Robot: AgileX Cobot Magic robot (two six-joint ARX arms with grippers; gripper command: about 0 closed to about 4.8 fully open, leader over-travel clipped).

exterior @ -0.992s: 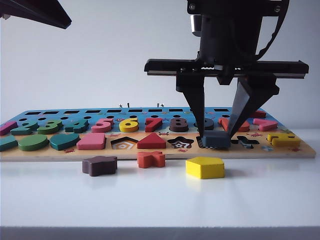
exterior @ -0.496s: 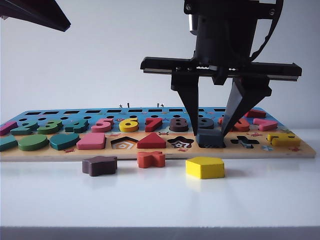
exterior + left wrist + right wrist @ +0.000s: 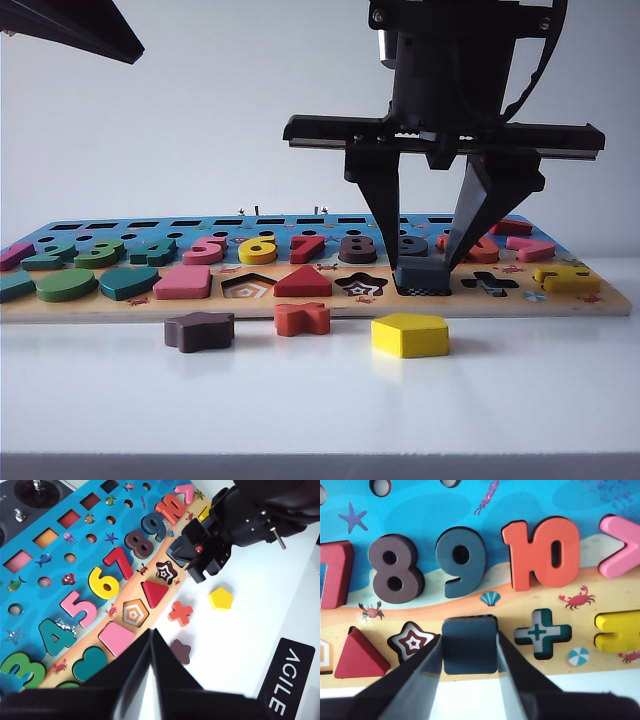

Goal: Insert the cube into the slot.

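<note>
The dark navy cube (image 3: 422,275) sits between the fingers of my right gripper (image 3: 422,265), which is shut on it. It rests over the checkerboard slot (image 3: 420,291) in the front row of the puzzle board (image 3: 585,302), between the star and cross cut-outs. In the right wrist view the cube (image 3: 470,645) covers nearly all of the slot, held by the right gripper (image 3: 469,639). My left gripper (image 3: 151,634) is shut and empty. It hovers high over the board's near edge by the pink square, far from the cube.
Three loose pieces lie on the white table in front of the board: a brown star-like block (image 3: 199,331), an orange cross (image 3: 302,318) and a yellow pentagon (image 3: 410,335). The star cut-out (image 3: 361,286) and cross cut-out (image 3: 489,284) flank the slot. Number pieces fill the row behind.
My right gripper has shifted slightly left with the cube, which now sits more level over the slot. The left gripper has stayed put.
</note>
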